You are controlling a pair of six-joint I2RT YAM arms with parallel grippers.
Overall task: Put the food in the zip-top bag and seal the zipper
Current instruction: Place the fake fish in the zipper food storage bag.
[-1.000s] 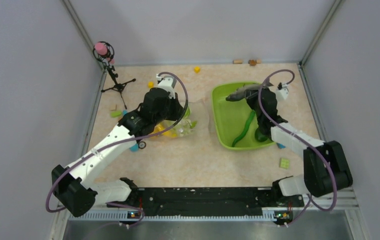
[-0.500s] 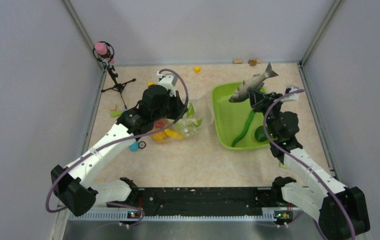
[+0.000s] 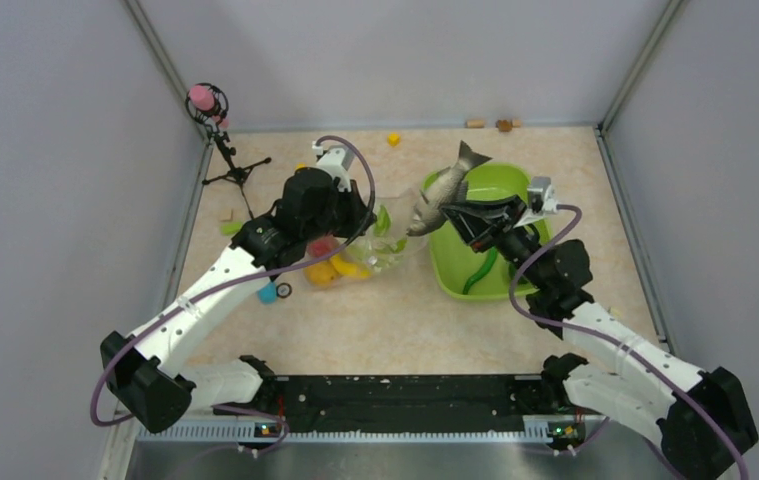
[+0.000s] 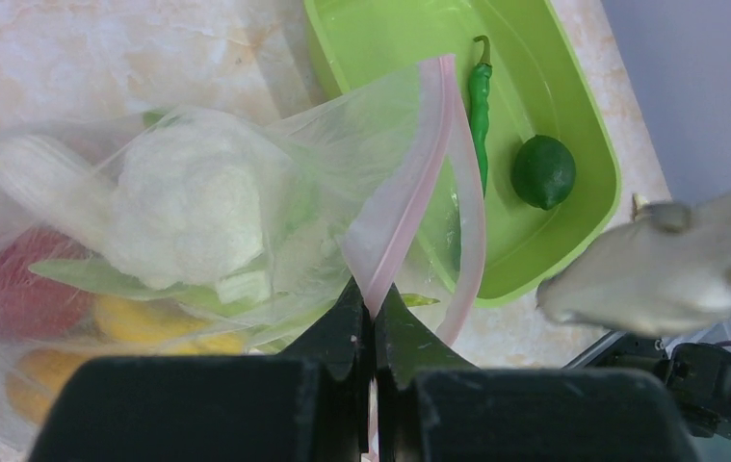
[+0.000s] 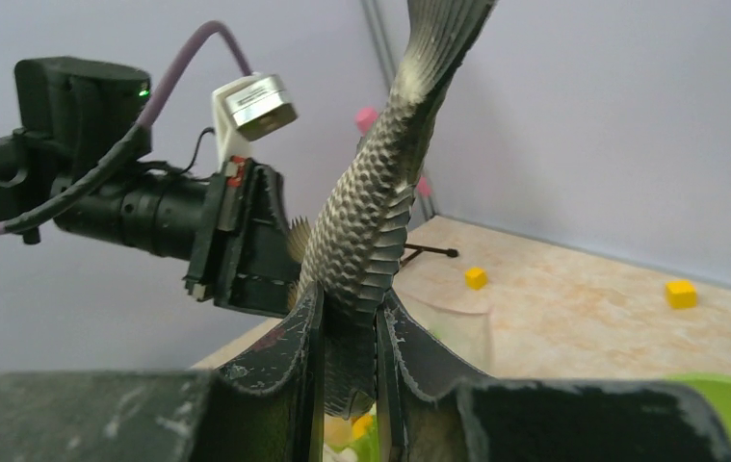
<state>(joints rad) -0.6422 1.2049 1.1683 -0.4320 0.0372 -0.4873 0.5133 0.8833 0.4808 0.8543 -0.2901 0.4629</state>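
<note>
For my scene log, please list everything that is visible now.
clear plastic zip-top bag: 1, transparent, left of centre
pink zipper strip: 1, pink, bag's mouth
white cauliflower: 1, white, inside bag
red tomato: 1, red, inside bag
yellow pieces: several, yellow, inside bag
grey scaly toy fish: 1, grey, raised between bag and tray
lime-green plastic tray: 1, right of bag
green chilli pepper: 1, green, in tray
dark green round lime: 1, in tray
small yellow blocks: 2, yellow, far side
black tripod with pink ball: 1, far left corner
left tool: black, shut on pink zipper strip
right tool: black, shut on fish
</note>
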